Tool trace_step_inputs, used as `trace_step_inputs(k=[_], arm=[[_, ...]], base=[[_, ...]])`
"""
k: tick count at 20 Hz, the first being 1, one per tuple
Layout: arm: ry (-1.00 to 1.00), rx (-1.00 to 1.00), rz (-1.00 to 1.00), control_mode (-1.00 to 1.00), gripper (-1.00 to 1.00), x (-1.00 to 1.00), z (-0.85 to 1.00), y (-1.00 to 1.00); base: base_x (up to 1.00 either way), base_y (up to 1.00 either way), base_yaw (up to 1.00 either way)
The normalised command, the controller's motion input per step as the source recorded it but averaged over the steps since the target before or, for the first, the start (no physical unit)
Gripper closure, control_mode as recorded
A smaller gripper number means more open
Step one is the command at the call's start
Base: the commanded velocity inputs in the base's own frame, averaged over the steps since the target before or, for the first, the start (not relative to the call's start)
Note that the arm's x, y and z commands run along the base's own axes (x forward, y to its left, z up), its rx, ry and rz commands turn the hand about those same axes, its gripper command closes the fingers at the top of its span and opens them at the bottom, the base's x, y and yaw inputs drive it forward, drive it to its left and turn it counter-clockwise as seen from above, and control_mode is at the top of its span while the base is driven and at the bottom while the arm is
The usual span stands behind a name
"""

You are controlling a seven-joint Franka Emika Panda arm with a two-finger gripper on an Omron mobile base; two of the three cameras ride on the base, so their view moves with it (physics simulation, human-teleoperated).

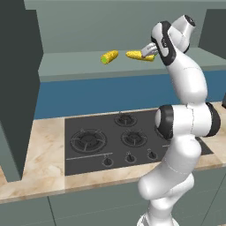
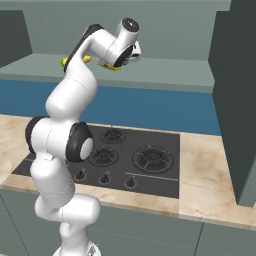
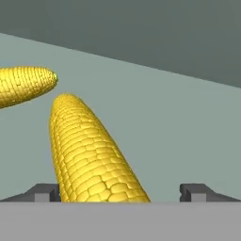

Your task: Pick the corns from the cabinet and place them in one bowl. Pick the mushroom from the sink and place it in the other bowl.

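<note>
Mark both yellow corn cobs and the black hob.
Nearer yellow corn cob [image 3: 89,155], hand view, mid-body kernels.
Farther yellow corn cob [image 1: 109,56], left base view, middle of the cob.
Black gas hob [image 1: 88,156], left base view, bare front-left glass.

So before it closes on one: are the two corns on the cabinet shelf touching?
Apart. The hand view shows bare shelf between the near corn and the far corn.

two corns [image 1: 109,57] [image 1: 136,54], one cabinet [image 1: 79,64], one four-burner stove [image 1: 101,141]
</note>
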Motion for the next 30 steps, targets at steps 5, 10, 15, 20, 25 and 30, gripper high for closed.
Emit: trace_step_inputs(k=[5, 10, 15, 20, 25, 30], arm=[[0.09, 0.0, 0.12, -1.0, -1.0, 0.02, -0.23, 0.05], [0.06, 0.0, 0.13, -1.0, 1.0, -0.01, -0.26, 0.1], [0.0, 0.0, 0.12, -1.0, 1.0, -0.17, -0.2, 0.07], [-0.06, 0.0, 0.09, -1.0, 1.0, -0.4, -0.19, 0.06], [-0.14, 0.0, 0.01, -1.0, 1.0, -0.59, -0.19, 0.14], [-0.17, 0.0, 0.0, -1.0, 1.0, -0.66, -0.17, 0.18]], base=[[0.0, 0.0, 0.0], [0.0, 0.0, 0.0], [0.0, 0.0, 0.0], [0.0, 0.0, 0.0], [0.0, 0.0, 0.0], [0.0, 0.0, 0.0]])
